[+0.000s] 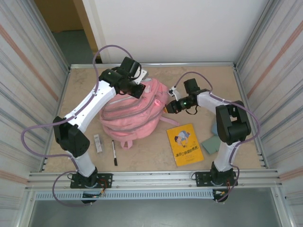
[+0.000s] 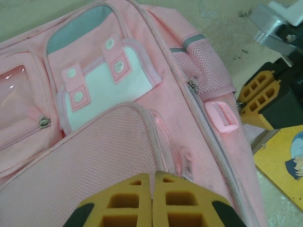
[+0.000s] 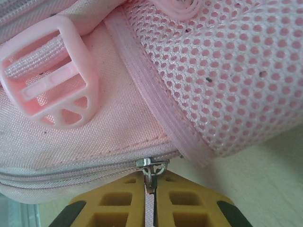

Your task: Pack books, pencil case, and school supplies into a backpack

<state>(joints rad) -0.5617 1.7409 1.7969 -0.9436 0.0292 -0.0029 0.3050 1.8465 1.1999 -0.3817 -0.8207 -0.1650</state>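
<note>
Right fingers (image 3: 142, 189) pinch the zip tab (image 3: 150, 171) shut; pull slowly. Left fingers (image 2: 144, 183), shut, maybe hold the backpack (image 2: 109, 151).

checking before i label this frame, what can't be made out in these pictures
- Top view: the grey-green flat piece is partly covered by the right arm; the top end of the backpack lies under the left arm.
- Left wrist view: the yellow book is cut off by the right edge; whether the shut left jaws pinch fabric is unclear.
- Right wrist view: the lower end of the zip pull is hidden between the shut right jaws.
</note>
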